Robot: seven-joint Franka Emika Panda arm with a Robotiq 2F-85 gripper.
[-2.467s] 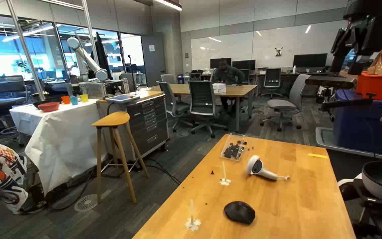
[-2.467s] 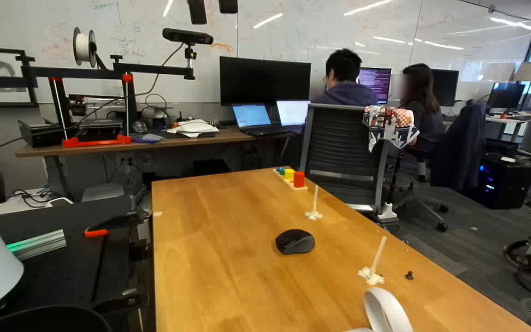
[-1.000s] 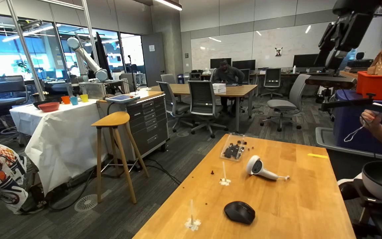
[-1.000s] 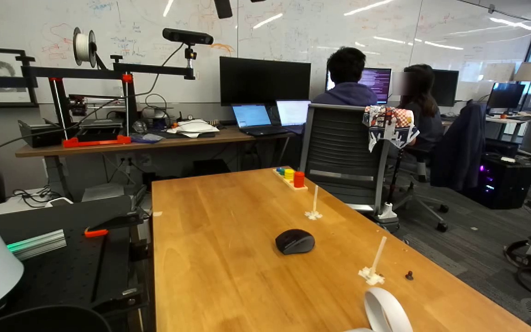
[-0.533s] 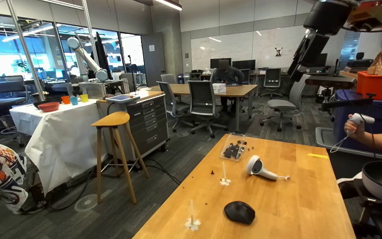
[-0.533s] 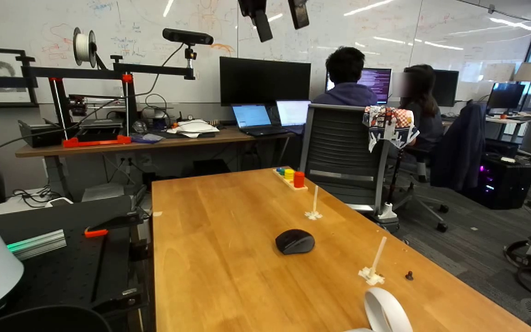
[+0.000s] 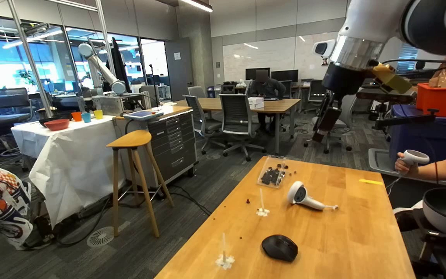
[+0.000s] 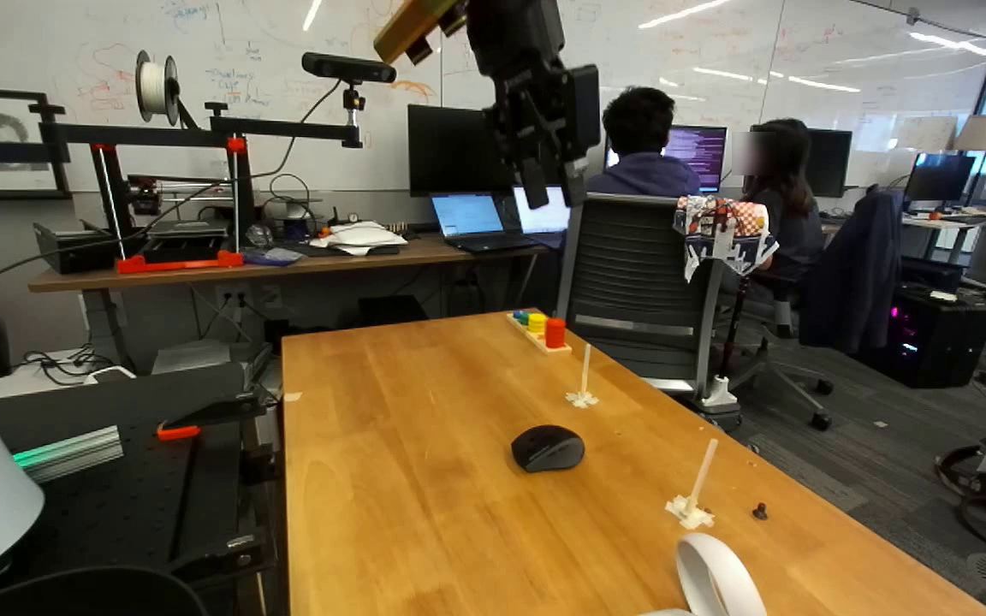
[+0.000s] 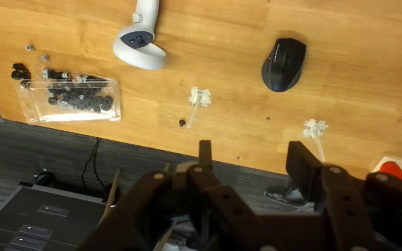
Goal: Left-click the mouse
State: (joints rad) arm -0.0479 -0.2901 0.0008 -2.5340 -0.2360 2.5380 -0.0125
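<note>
The black mouse lies flat on the wooden table in both exterior views (image 7: pixel 280 248) (image 8: pixel 548 448). It also shows at the upper right in the wrist view (image 9: pixel 284 65), with its dark front end toward the gripper side. My gripper is high in the air above and away from the mouse, tilted downward, in both exterior views (image 7: pixel 319 133) (image 8: pixel 556 190). In the wrist view the gripper's two fingers stand wide apart (image 9: pixel 250 144) with nothing between them, so it is open. Nothing touches or covers the mouse.
A white controller (image 7: pixel 304 197) lies on the table (image 7: pixel 347 240). Two thin upright sticks (image 9: pixel 194 111) (image 9: pixel 318 143) are taped near the table's edge. A clear tray (image 9: pixel 73 101) holds small dark parts. A toy with coloured pegs (image 8: pixel 544 332) stands at a corner. A person's hand (image 7: pixel 405 166) holds another controller.
The arm has come down and inward over the table side; more of the gripper and arm now shows in both exterior views. The person's hand has moved lower. The mouse has not moved.
</note>
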